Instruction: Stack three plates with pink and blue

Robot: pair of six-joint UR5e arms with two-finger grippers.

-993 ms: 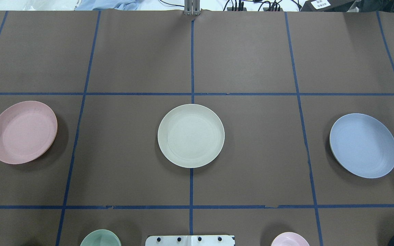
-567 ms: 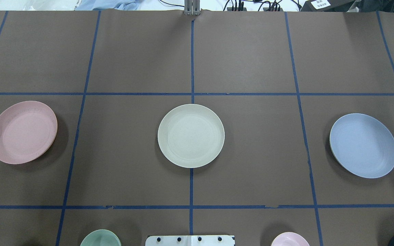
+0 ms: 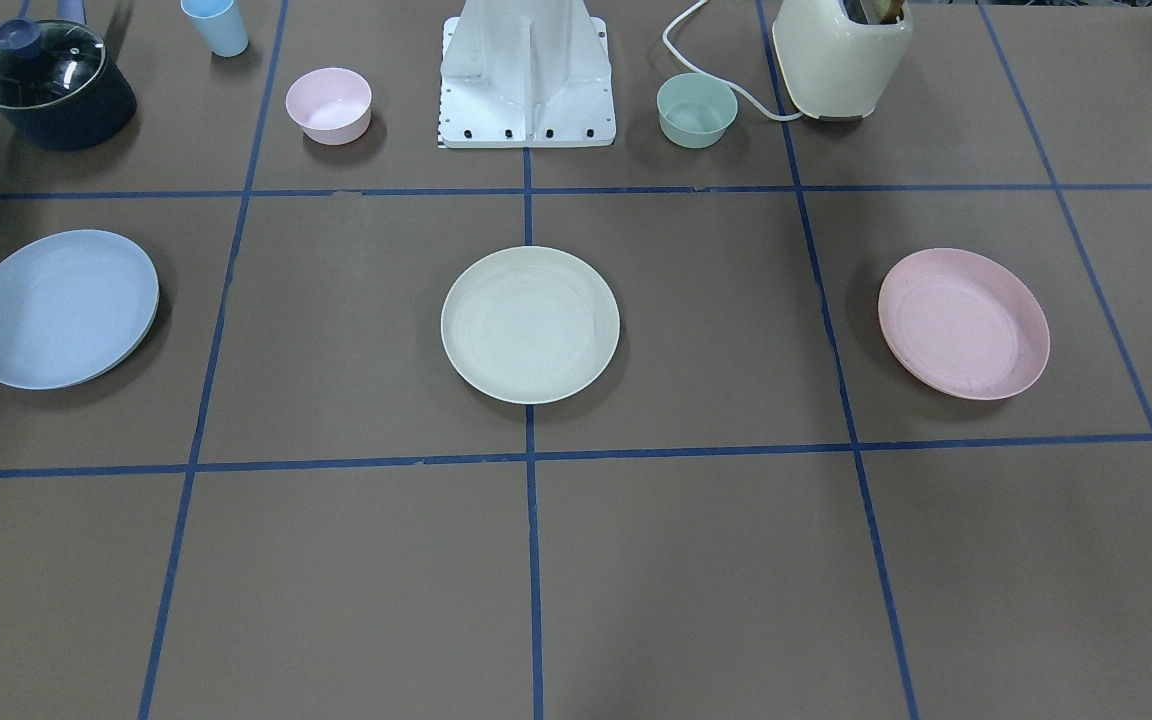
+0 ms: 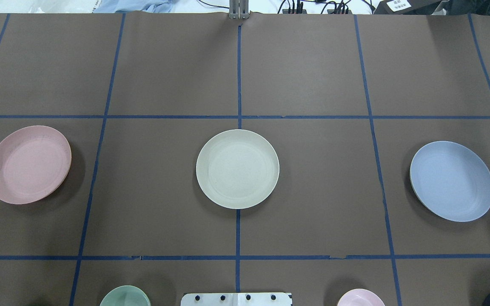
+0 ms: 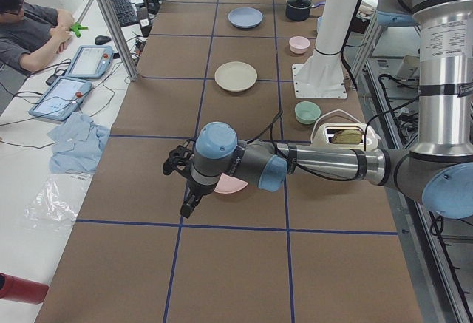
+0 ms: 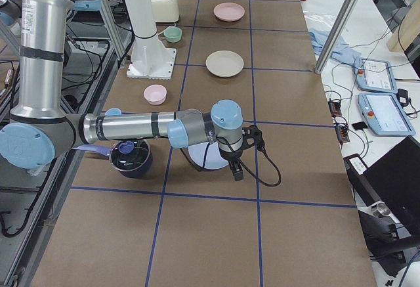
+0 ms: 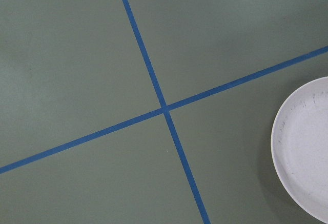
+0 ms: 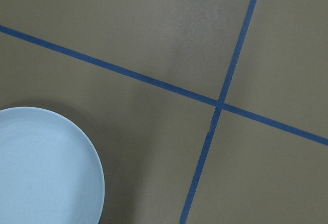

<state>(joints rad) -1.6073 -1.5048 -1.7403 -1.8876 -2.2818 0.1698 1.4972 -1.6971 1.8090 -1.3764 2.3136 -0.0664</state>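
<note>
The three plates lie in one row across the middle of the brown table (image 4: 313, 76), well apart from one another and none stacked on another. The cream-white plate (image 4: 237, 168) sits at the centre, on the blue tape line (image 4: 239, 76) that runs away from the robot base (image 3: 526, 75). The pale pink plate (image 4: 28, 164) is far out on the robot's left and the light blue plate (image 4: 451, 180) far out on its right. All three lie flat, open side up. Neither arm shows in the overhead or front-facing views. In the left side view the left gripper (image 5: 185, 211) hangs above the table just beside the pink plate, on the side away from the robot, and the wrist hides part of that plate. In the right side view the right gripper (image 6: 237, 174) hangs likewise by the blue plate. Whether the fingers of either gripper are apart or together cannot be told from these views. Each wrist camera looks down on a tape crossing with its plate's rim at the frame edge. Near the base stand a small pink bowl (image 3: 328, 104), a green bowl (image 3: 697, 109), a cream toaster (image 3: 841, 55), a dark saucepan with a glass lid (image 3: 51, 85) and a light blue cup (image 3: 215, 25).
</note>
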